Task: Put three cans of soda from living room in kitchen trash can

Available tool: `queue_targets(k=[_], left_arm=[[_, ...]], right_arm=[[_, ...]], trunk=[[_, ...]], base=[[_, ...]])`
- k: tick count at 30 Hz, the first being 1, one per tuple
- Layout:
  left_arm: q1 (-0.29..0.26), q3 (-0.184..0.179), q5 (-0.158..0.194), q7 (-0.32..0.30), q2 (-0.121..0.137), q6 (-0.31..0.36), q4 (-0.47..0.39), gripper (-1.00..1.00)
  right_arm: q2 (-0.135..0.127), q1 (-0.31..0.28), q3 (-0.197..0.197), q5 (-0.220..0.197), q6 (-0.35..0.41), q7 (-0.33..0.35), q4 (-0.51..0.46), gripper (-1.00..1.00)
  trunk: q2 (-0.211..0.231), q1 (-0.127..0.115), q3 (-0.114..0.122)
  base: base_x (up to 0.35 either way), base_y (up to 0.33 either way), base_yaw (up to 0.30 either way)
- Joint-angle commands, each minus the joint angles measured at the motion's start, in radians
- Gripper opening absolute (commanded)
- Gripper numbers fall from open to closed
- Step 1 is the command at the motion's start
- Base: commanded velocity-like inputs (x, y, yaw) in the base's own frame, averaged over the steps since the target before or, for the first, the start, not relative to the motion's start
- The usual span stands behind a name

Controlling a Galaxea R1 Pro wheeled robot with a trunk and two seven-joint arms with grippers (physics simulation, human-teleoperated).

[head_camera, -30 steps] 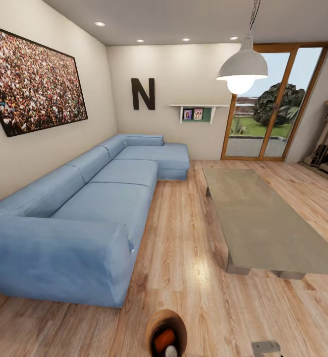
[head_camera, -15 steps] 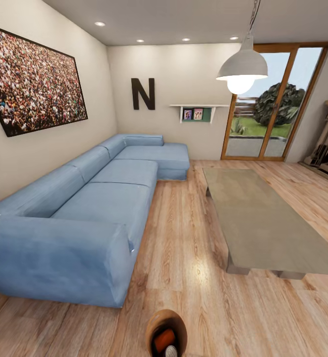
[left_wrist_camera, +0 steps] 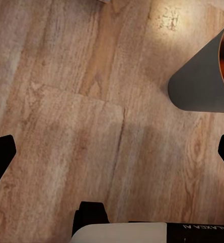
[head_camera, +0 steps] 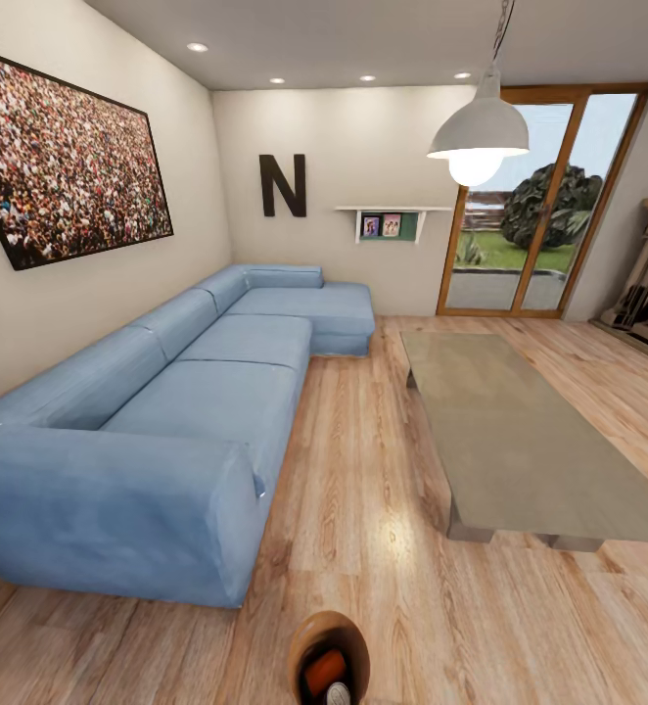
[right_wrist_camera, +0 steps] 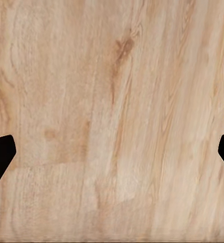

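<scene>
The living room lies ahead: blue sofa [head_camera: 167, 411] at left, low grey table [head_camera: 520, 441] at right. The pale part seen a second ago at the head view's lower right is gone, probably the right arm drawn back. The tash can [head_camera: 329, 658] stands on the floor below, an orange can [head_camera: 324, 672] and another's silver top [head_camera: 338, 694] inside. The left gripper [left_wrist_camera: 112, 154] hangs spread and empty beside the bin; the right gripper [right_wrist_camera: 112, 152], also spread, faces bare planks [right_wrist_camera: 112, 101].

Round tash can [head_camera: 316, 636] standing upright on the light wood floor, at the very bottom of the head view. Brown inside, grey outside [left_wrist_camera: 203, 81]. One orange can of soda [head_camera: 324, 671] lying tipped inside, a silver can top [head_camera: 338, 694] just beside it.
</scene>
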Motion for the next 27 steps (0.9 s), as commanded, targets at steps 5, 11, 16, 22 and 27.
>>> queue_targets(k=[5, 11, 16, 22, 27], left_arm=[[0.000, 0.000, 0.000, 0.000, 0.000, 0.000, 0.000, 1.00], [0.000, 0.000, 0.000, 0.000, 0.000, 0.000, 0.000, 1.00], [0.000, 0.000, 0.000, 0.000, 0.000, 0.000, 0.000, 1.00], [0.000, 0.000, 0.000, 0.000, 0.000, 0.000, 0.000, 1.00], [0.000, 0.000, 0.000, 0.000, 0.000, 0.000, 0.000, 1.00]], right_arm=[[0.005, 0.022, 0.001, -0.001, 0.024, 0.001, 0.000, 1.00], [0.006, 0.030, -0.001, -0.002, 0.024, 0.003, 0.000, 1.00], [0.006, 0.030, 0.000, -0.004, 0.021, 0.005, -0.002, 1.00], [0.006, 0.030, 0.000, -0.004, 0.020, 0.005, -0.004, 1.00], [0.006, 0.030, 0.001, -0.004, 0.020, 0.005, -0.004, 1.00]], trunk=[[0.000, 0.000, 0.000], [0.000, 0.000, 0.000], [0.000, 0.000, 0.000], [0.000, 0.000, 0.000], [0.000, 0.000, 0.000]], base=[[0.000, 0.000, 0.000], [0.000, 0.000, 0.000], [0.000, 0.000, 0.000], [0.000, 0.000, 0.000], [0.000, 0.000, 0.000]])
